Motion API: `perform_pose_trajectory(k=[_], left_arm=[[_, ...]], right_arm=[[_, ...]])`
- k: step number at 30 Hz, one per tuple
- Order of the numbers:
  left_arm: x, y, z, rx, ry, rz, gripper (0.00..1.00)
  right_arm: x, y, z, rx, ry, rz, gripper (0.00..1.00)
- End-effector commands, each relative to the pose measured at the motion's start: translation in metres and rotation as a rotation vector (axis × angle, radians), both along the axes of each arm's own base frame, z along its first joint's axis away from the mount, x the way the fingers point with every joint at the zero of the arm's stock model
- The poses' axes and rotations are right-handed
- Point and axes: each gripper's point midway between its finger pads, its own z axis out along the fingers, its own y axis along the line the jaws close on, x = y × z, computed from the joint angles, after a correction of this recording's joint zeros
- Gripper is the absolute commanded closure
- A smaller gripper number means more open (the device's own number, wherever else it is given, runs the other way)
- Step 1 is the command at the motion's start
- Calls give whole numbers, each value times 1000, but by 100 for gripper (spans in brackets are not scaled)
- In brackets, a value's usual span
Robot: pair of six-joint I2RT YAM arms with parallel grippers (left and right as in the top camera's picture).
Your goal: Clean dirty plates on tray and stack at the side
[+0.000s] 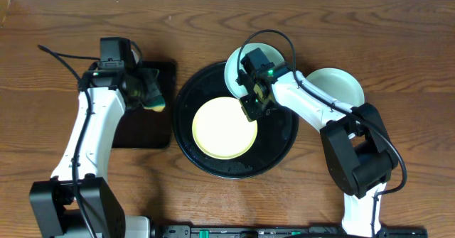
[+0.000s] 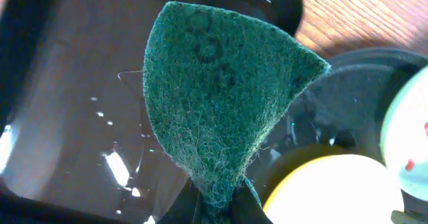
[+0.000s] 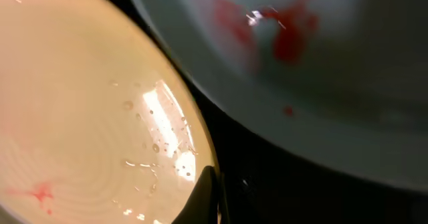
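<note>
The round black tray [image 1: 281, 135] holds the pale yellow plate [image 1: 222, 128]. A mint plate [image 1: 242, 64] with red smears [image 3: 281, 30] leans on the tray's far rim. A second mint plate [image 1: 340, 85] lies on the table to the right. My right gripper [image 1: 250, 109] is shut on the yellow plate's right rim [image 3: 212, 200]; the yellow plate [image 3: 80, 117] is wet with a small red smear. My left gripper [image 1: 142, 89] is shut on a green scouring pad [image 2: 221, 97] above the rectangular tray.
A smaller rectangular black tray [image 1: 142, 131] lies left of the round tray; its surface is wet [image 2: 67, 103]. The right arm's cable loops over the far mint plate. Wooden table all round.
</note>
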Motion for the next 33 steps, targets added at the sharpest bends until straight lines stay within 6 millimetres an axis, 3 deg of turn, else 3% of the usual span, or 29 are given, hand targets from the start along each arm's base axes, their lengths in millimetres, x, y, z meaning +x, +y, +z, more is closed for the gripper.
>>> perform_pose_trajectory(k=[1,8,19,25,33], left_arm=[[2,-17,5,-1,-14,-40,92],[-7,-52,-9,1,26,-138,93],[-24,-104,-63,-23,193,-157,93],[-30,-136,-67,2,170,-312,93],[-50,-142,-77,43,207,-445,93]], right_arm=[[8,-24,-1,-115,0,-264,99],[6,-21,-1,-113,11,-302,98],[7,-21,-1,-110,8,-302,99],[7,-21,-1,-108,7,-302,99],[7,-21,-1,-109,8,-302,99]])
